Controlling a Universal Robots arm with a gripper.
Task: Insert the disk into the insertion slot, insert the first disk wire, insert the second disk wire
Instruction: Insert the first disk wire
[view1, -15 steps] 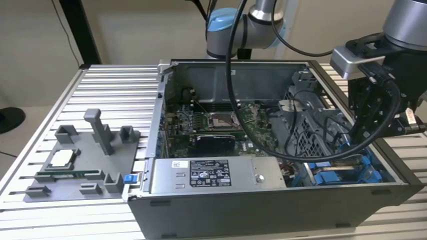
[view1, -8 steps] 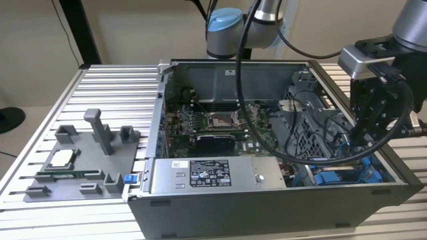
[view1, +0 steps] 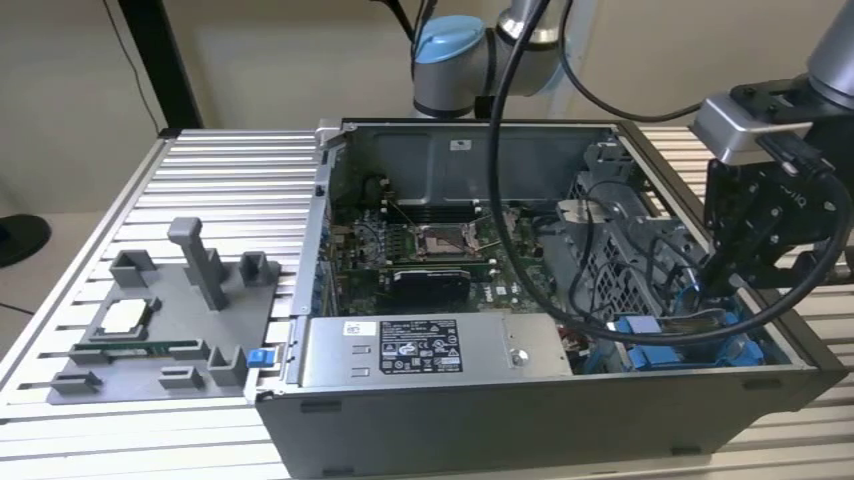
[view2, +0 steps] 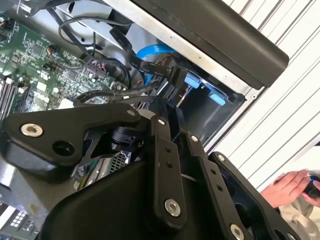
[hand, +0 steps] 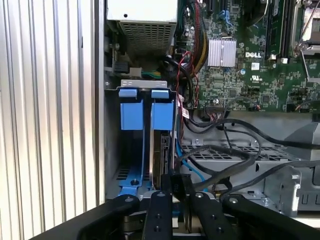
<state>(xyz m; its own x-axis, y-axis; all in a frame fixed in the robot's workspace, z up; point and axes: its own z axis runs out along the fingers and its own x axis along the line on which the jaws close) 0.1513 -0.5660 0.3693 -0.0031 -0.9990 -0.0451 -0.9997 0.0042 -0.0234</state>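
White printed sticker (view1: 419, 346) on power-supply box (view1: 527, 345), white logo lettering (hand: 254, 54) on green motherboard (hand: 235, 85)

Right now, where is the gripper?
At the exterior view's right, the gripper hangs inside the open computer case, just above the blue-tabbed insertion slot.

One gripper (hand: 178, 176), two blue tabs (hand: 128, 110), one computer case (view1: 534, 420)

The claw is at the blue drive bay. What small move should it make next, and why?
Probably a slight, slow push straight toward the disk. In the first wrist view the claw sits right at the disk's end, in line with it, opposite its blue tab. Black wires crowd beside it, so any sideways drift could snag them.
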